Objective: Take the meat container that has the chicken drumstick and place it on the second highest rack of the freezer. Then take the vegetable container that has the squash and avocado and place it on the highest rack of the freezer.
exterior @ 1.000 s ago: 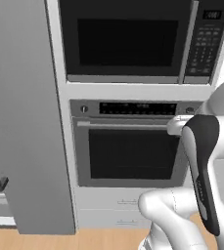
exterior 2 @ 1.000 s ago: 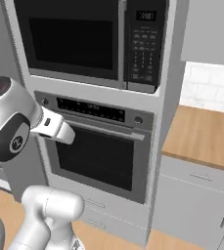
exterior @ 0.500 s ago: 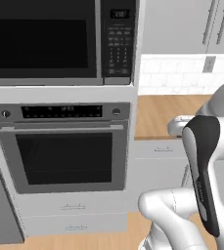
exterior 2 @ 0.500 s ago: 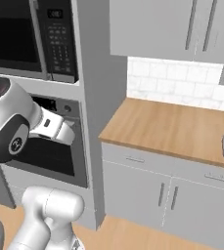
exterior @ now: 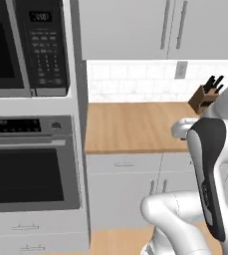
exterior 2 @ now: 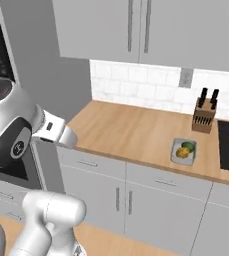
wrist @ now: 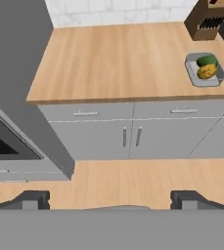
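Tool (wrist: 111,197) wide, holding nothing, above the floor before the cabinets. Vegetable tray (wrist: 205,69) with squash and avocado (exterior 2: 184,150) on the counter (wrist: 118,61), ahead-right, knife block (wrist: 209,18) just beyond. Oven (exterior: 28,167) left.

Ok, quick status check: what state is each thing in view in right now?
gripper: open, holding nothing
vegetable container: resting on the counter, squash and avocado inside
knife block: upright by the wall, knives in it
oven: door shut
microwave: door shut
lower cabinets: doors shut
upper cabinets: doors shut
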